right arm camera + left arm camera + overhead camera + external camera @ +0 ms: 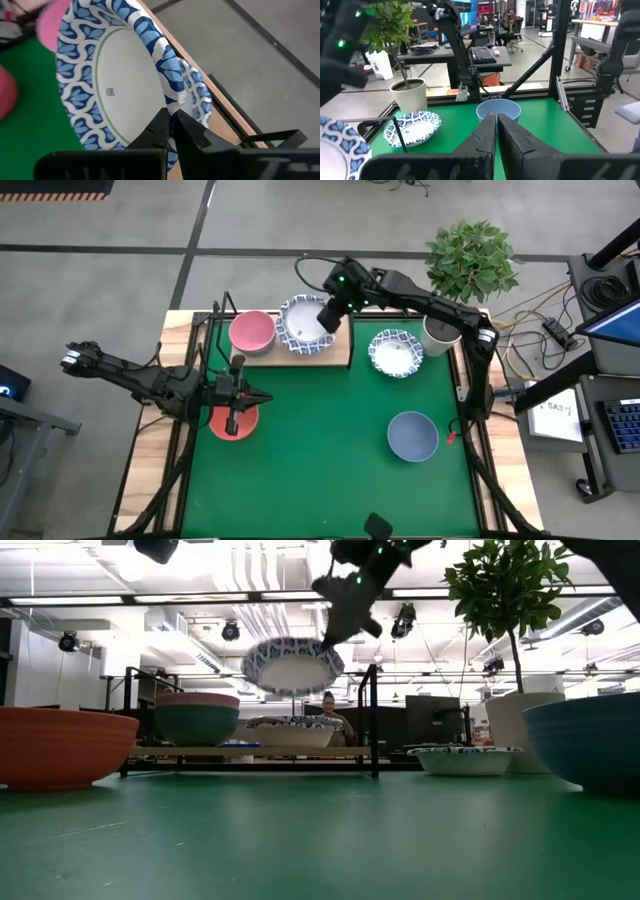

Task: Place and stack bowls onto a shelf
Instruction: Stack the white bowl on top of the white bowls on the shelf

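A: Bowls status: where was the carried one?

B: The patterned bowl [306, 323] hung in the right end effector [330, 318], fingers pinched shut on its rim, above the shelf [340, 356]. In the low view it sat well clear of a second patterned bowl [290, 732] already on the board. The pink bowl [252, 331] stood beside it, nested in a green bowl [196, 723].

A: And the left end effector?

B: The left end effector [240, 394] was over the red bowl [233, 421] on the bench, fingers closed together, holding nothing.

A: Recommended procedure for the stack?

B: Centre the held bowl over the lower one, level it, descend until the two nest, then release. Releasing off-centre would likely tip it. A third patterned bowl [396, 352] and the blue bowl [412, 436] were not yet shelved.
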